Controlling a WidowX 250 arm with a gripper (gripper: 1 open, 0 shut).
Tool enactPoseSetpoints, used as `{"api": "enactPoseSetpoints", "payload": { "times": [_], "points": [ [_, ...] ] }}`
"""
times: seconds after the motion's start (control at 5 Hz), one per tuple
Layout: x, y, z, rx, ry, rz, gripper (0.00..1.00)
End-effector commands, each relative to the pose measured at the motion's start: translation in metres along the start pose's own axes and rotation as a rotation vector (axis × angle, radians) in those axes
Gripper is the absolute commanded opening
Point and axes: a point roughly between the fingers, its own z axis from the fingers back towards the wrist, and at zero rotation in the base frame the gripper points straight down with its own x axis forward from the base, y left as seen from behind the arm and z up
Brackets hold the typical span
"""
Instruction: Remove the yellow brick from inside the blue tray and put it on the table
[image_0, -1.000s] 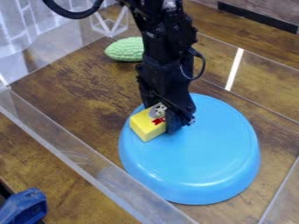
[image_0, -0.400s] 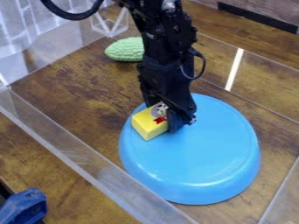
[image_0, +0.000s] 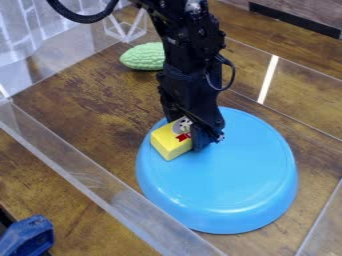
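Observation:
The yellow brick (image_0: 168, 144) rests at the left rim of the round blue tray (image_0: 241, 185), with its red-and-white label facing up. My black gripper (image_0: 186, 130) points steeply down over it, and its fingers are shut on the brick's far end. The arm hides part of the brick's top. The dark wood-grain table (image_0: 80, 105) lies around the tray.
A bumpy green object (image_0: 140, 56) lies on the table behind the arm at the back. Clear plastic walls (image_0: 74, 165) run along the table's left and front edges. Something blue (image_0: 24, 238) sits outside the wall at the bottom left.

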Motion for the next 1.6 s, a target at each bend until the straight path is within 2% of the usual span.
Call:
{"api": "enactPoseSetpoints", "payload": {
  "times": [0.0, 1.4],
  "points": [
    [-0.0095, 0.0055, -0.0126, -0.002, 0.050, 0.009, 0.00],
    [-0.0107, 0.0113, -0.0120, -0.009, 0.091, -0.004, 0.00]
  ]
}}
